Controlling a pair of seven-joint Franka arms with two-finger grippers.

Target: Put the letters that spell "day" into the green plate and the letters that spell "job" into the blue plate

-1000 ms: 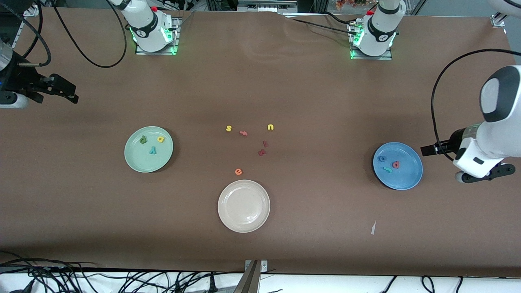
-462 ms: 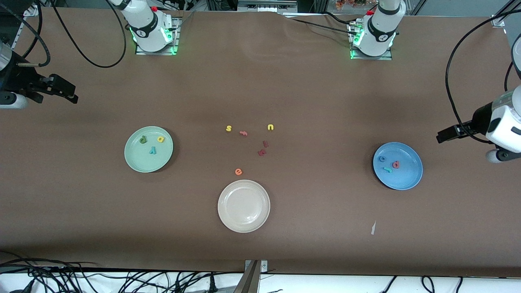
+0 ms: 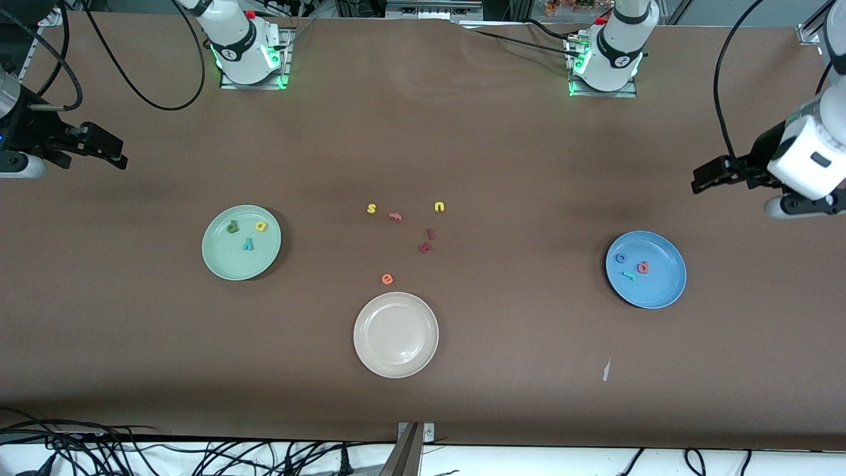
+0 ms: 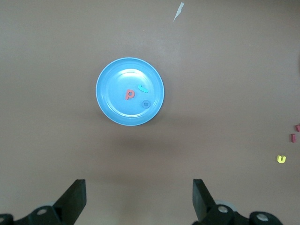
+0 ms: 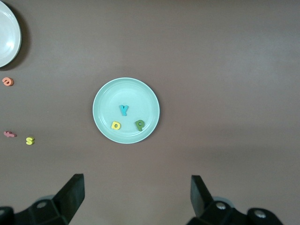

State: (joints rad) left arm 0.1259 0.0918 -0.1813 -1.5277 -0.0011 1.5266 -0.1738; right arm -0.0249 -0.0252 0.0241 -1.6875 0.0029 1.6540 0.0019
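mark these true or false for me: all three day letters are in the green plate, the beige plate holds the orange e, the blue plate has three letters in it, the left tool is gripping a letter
1. All three "day" letters lie in the green plate. True.
2. The beige plate holds the orange e. False: the e lies on the table beside that plate.
3. The blue plate has three letters in it. True: the "job" letters.
4. The left tool grips a letter. False: it is open and holds nothing.
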